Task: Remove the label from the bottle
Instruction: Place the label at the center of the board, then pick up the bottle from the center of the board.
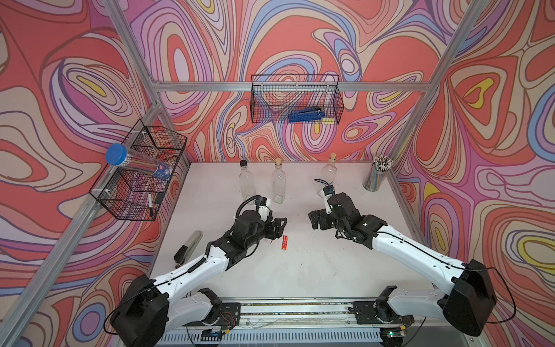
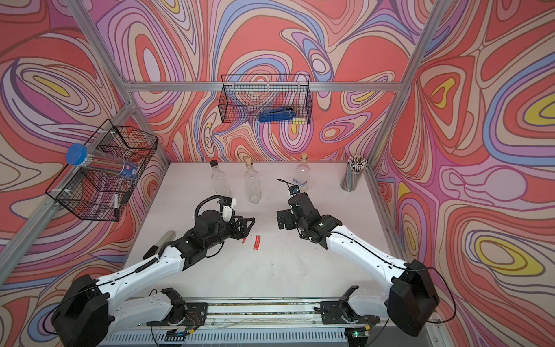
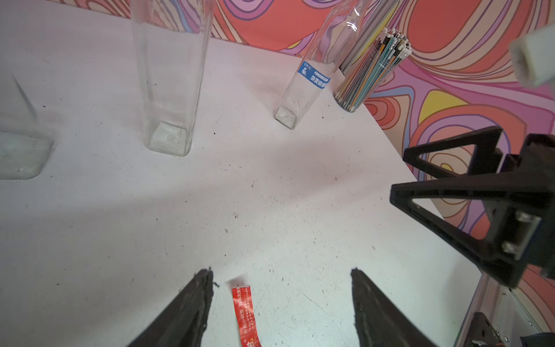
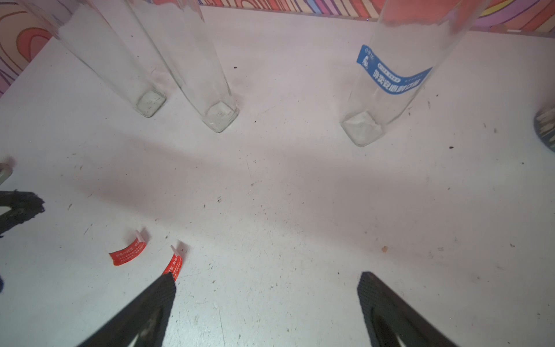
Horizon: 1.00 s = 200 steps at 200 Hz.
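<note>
Label job looks part done: two red strips (image 4: 127,254) are off and lying on the table (image 1: 300,270), but the blue label (image 4: 390,75) is still on the bottle (image 1: 329,172), up and right of frame centre in a top view.
Next move, I reckon: steady that bottle and pick at a label edge. Left arm (image 1: 195,264) and right arm (image 1: 414,252) reach in low toward centre. The left gripper (image 3: 280,270) is spread over a strip, empty; the right gripper (image 4: 267,275) is spread wide, empty.
</note>
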Tool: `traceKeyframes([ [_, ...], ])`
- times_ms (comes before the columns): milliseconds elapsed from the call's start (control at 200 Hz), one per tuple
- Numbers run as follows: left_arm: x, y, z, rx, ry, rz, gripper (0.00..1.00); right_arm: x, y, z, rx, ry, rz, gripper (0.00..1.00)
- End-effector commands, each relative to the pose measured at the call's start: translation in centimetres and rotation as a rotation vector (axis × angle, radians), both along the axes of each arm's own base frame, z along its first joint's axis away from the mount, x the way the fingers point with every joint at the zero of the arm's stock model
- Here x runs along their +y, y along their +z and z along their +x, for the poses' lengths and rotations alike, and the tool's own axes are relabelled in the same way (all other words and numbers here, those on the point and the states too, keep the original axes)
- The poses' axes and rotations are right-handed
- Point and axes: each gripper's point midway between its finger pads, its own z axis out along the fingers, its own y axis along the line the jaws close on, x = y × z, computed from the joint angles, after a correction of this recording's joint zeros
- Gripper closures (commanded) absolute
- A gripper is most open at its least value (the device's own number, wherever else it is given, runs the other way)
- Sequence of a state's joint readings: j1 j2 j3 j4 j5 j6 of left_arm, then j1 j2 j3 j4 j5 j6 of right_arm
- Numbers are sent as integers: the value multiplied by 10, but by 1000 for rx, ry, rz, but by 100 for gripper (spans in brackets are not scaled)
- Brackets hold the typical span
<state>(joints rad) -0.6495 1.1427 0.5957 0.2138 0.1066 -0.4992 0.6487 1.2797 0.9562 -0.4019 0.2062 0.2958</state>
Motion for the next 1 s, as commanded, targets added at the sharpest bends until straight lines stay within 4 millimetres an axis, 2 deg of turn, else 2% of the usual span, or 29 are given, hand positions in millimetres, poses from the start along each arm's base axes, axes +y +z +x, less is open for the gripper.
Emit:
traceKeyframes([
  [0,-1,15,-1,-59,-6,-20,25,-2,13,11,-54,-30,7,2],
  [285,19,19,-3,-99,69,-4,25,6,19,18,-90,-25,43,2],
  [656,22,24,-5,-133,65,4,25,8,3,21,-84,-28,52,2],
  [997,28,28,-10,-141,74,6,25,10,2,33,-91,-45,48,2],
])
